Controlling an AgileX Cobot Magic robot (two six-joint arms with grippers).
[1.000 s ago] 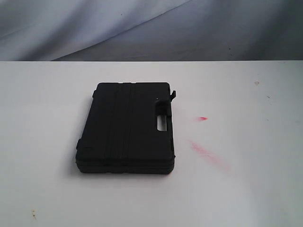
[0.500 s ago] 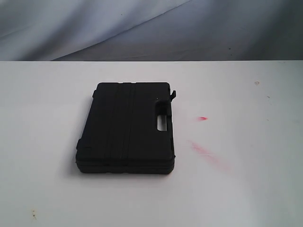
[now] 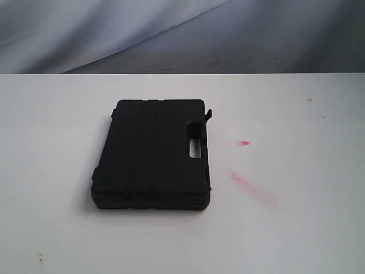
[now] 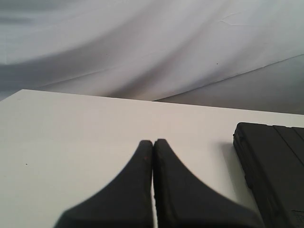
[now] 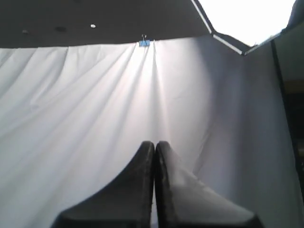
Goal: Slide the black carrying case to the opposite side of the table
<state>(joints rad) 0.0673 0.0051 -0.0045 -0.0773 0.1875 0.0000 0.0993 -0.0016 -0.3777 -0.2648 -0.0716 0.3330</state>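
Arms themselves are out of frame in every view; only the fingertip pairs show in the wrist cameras, so joint pose can't be read directly. In the left wrist view the case (image 4: 273,171) is cut off by the frame edge: just one corner and part of the ribbed lid show, the rest is hidden. Bases of both finger pairs are cropped and blurred. In the exterior view the case (image 3: 151,154) shows whole, but black on black makes the lid ribs and edge latches hard to separate; one small tab (image 3: 209,114) sticks out at the far corner on the handle side, and I can't tell whether it is latched. Case lies flat on the white table (image 3: 296,228), a little left of the middle in the exterior view, handle slot (image 3: 194,148) toward the right. Red smudges (image 3: 251,185) on the tabletop sit to the right of it, apart from the case. Left gripper (image 4: 153,142): fingers pressed together, nothing between them, pointing low across the bare tabletop with the case off to one side, clear of the tips, no contact. Height above the table can't be judged. Right gripper (image 5: 155,143): fingers also pressed together and empty, aimed upward at the white backdrop cloth (image 5: 95,118), with a blue clip (image 5: 144,43) at its top edge and a dark ceiling above; table and case fall outside that camera's frame.
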